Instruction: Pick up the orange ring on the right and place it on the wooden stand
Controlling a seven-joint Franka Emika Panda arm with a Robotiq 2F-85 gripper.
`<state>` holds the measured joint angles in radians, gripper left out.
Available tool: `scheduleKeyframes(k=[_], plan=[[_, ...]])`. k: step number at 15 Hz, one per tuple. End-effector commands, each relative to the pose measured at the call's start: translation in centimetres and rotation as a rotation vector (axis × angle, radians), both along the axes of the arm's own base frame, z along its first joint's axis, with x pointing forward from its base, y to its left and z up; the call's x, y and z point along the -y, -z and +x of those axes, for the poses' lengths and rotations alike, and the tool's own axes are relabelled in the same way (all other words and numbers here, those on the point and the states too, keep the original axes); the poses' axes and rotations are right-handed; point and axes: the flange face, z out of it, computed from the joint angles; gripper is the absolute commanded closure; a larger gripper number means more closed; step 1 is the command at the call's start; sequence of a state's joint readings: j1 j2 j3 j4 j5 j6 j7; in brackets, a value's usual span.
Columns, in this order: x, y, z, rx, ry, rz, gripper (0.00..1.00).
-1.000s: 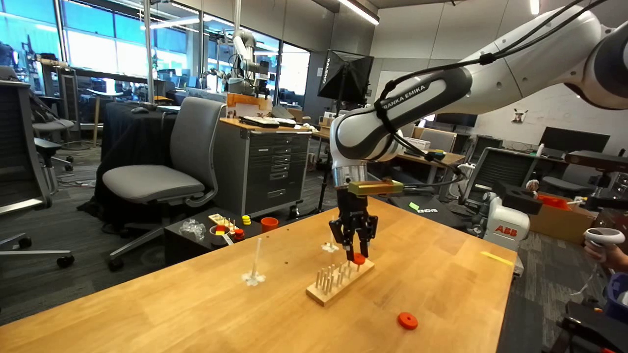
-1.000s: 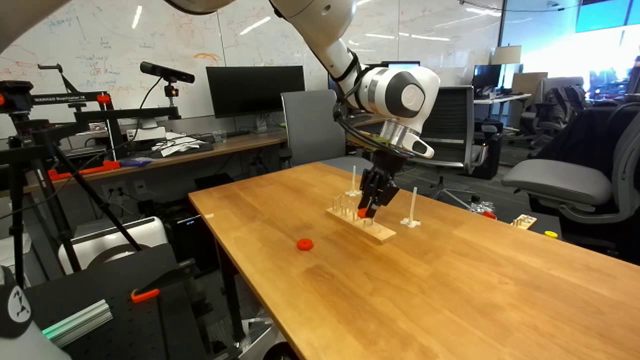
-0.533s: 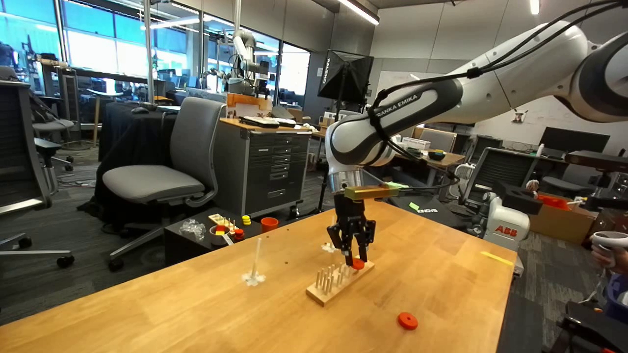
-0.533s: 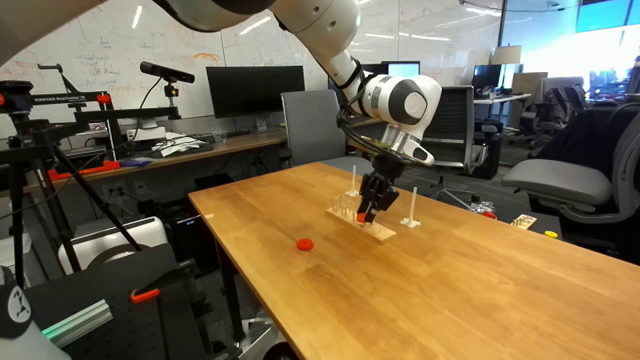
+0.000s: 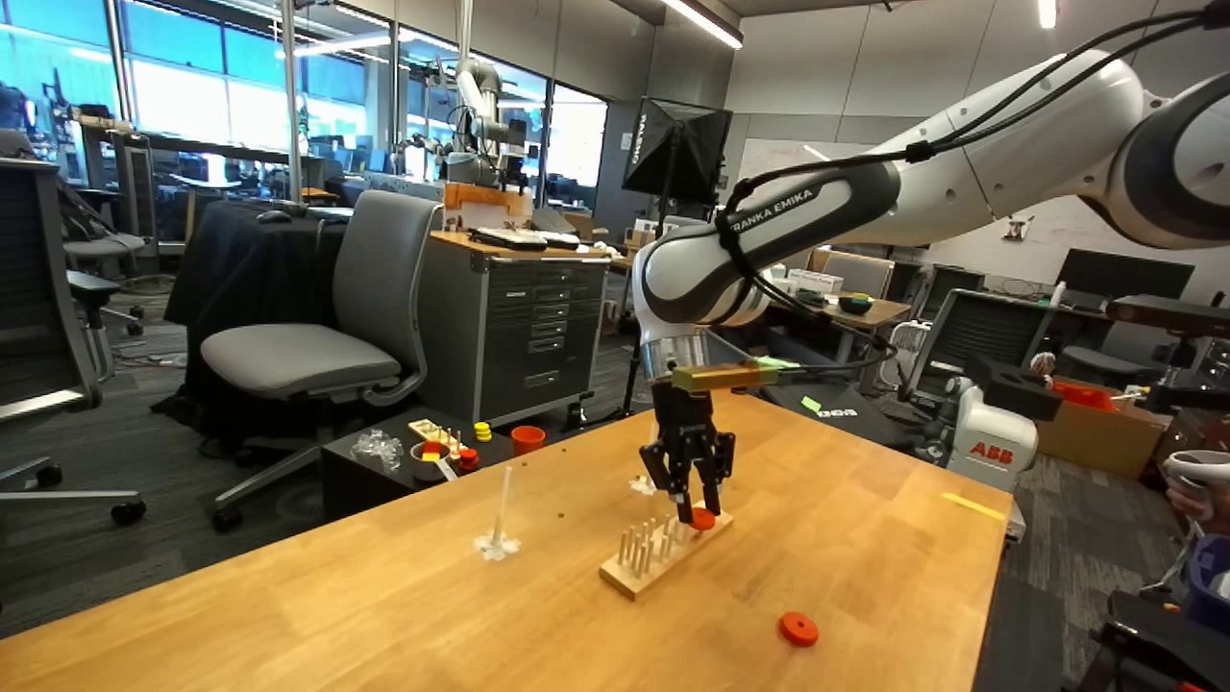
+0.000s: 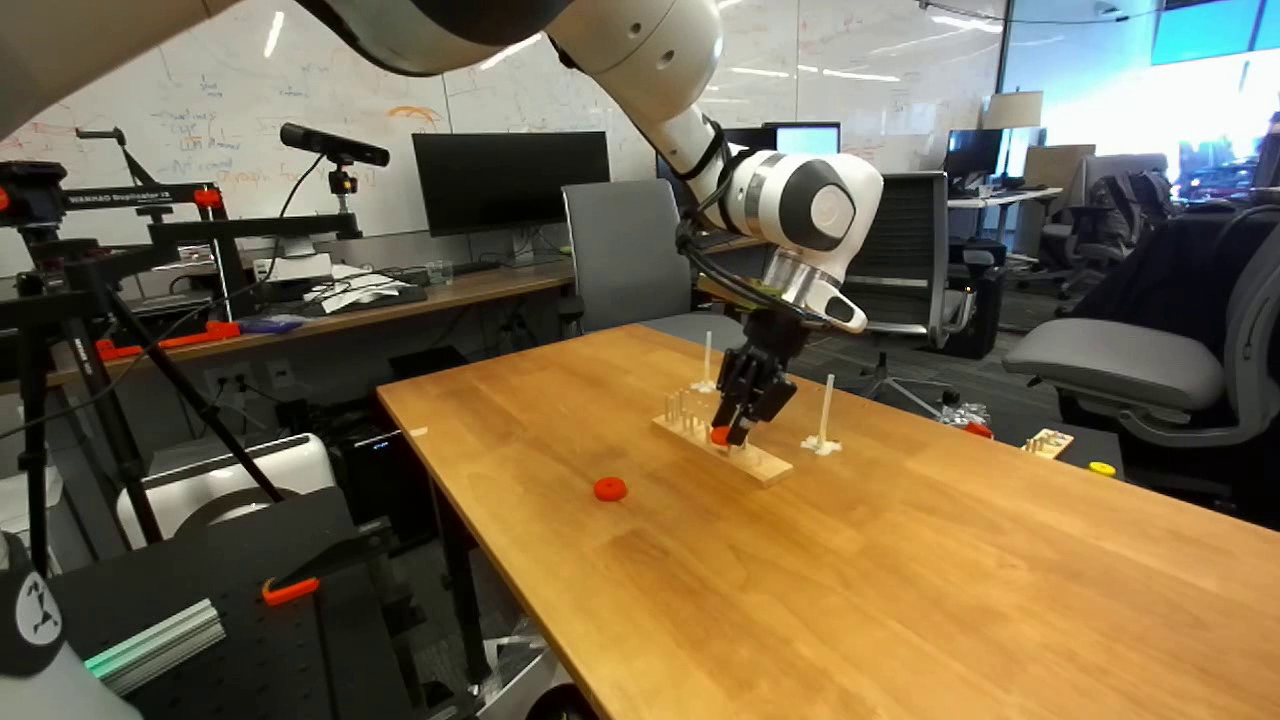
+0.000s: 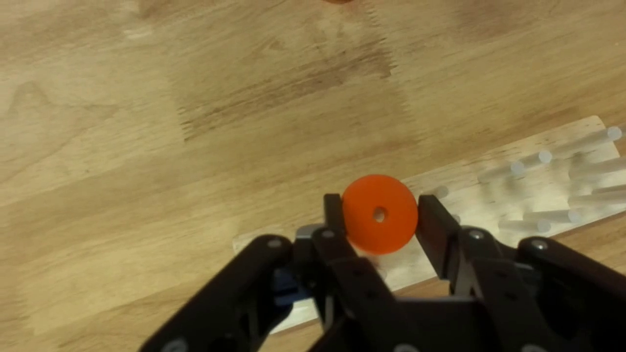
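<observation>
Pinching flat orange-red ring (image 7: pixel 380 231) between black fingers (image 7: pixel 436 225) parted only by it; centre over slim wooden peg (image 7: pixel 441 191) on pale rectangular wooden stand (image 5: pixel 678 549) before lowering.

Held ring (image 7: pixel 379 234): we see it in the gripper (image 7: pixel 380 211), over the peg stand (image 5: pixel 683 557).
Second ring (image 5: pixel 799 630): on the table (image 5: pixel 288 615), before and right of the stand in an exterior view.
Posts (image 6: pixel 826 410): behind the stand in an exterior view.

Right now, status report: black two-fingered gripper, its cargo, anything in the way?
Gripper shut on flat orange ring. Ring over pale wooden pegged stand; whether threaded, unclear. Short wooden pegs alongside, possible snag.
</observation>
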<state>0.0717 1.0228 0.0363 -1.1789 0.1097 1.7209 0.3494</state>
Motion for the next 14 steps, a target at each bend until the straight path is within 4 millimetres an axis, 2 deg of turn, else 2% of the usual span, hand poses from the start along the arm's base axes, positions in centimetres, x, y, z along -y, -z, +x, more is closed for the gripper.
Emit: scheduleKeyframes(k=[1,6,11,12,13,14], plan=[[0.5,0.2,0.5,-0.020,0.025,0.008,0.83],[1.6,0.3,0.6,-0.021,0.038,0.009,0.83],[2.1,1.3,0.5,-0.034,0.047,0.001,0.83],[2.1,1.4,0.4,-0.033,0.050,0.002,0.33],[2.1,1.3,0.3,-0.036,0.045,0.003,0.32],[2.1,1.1,0.2,-0.030,0.039,0.003,0.25]])
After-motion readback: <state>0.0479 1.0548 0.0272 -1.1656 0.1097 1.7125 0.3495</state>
